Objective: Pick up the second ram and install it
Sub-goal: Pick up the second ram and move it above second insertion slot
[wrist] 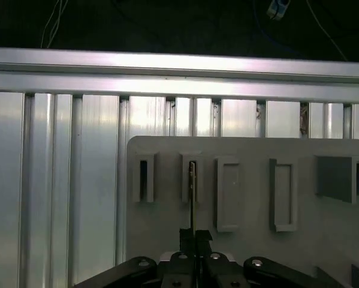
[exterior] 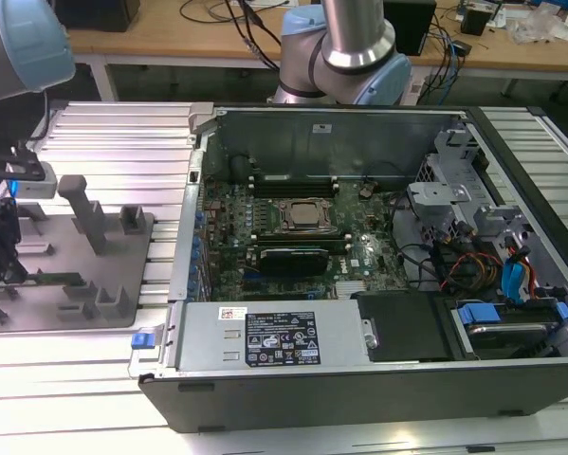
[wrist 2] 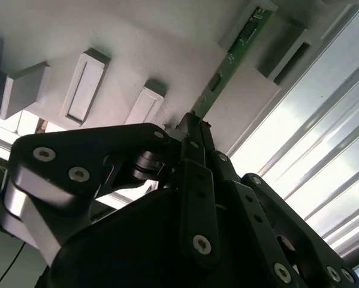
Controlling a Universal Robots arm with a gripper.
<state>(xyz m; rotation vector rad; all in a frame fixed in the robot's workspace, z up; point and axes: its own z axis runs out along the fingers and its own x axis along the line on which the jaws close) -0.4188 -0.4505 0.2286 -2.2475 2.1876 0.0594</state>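
Looks like the pick-up step, with the install not yet begun. Grips with black fingers (wrist 2: 197, 156) pinched fully shut on one end of the long, narrow, flat green circuit-board stick (wrist 2: 230, 57). Reaches with the stick's far end to one of the raised slot blocks of the grey plastic fixture tray (wrist: 251, 150). Shows edge-on in the first wrist view, running from the tips to that slot. Cannot tell whether seated in the slot or lifted just clear of the tray. Hovers over the tray's end on the exterior view's left. Leaves the open computer case (exterior: 265, 389) and its large green motherboard (exterior: 284, 237) well apart from the tray, on the exterior view's right. Calls, by judgement, for a straight draw out of the tray's slot: no twist and a square grip, so as not to bend the thin board or scrape it on the tray's walls.
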